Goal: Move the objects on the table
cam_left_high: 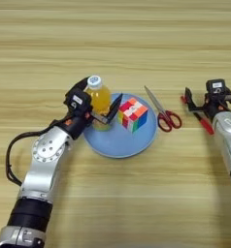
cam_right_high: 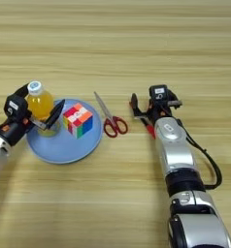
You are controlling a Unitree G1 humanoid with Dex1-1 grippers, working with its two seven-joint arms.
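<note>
The orange-drink bottle (cam_left_high: 99,100) stands upright on the left edge of a blue plate (cam_left_high: 118,140), white cap on, with the left claw (cam_left_high: 101,99) spread wide around it, one finger on each side. The puzzle cube (cam_left_high: 132,114) sits on the plate just beside it. Red-handled scissors (cam_left_high: 163,112) lie on the worktop (cam_left_high: 117,43) to the right. The right claw (cam_right_high: 149,103) hovers over the red pen (cam_right_high: 147,125), fingers apart.

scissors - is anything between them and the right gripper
Nothing visible. The scissors lie on bare table just right of the blue plate; the right gripper sits to their right, over the red pen, with open wood between.
</note>
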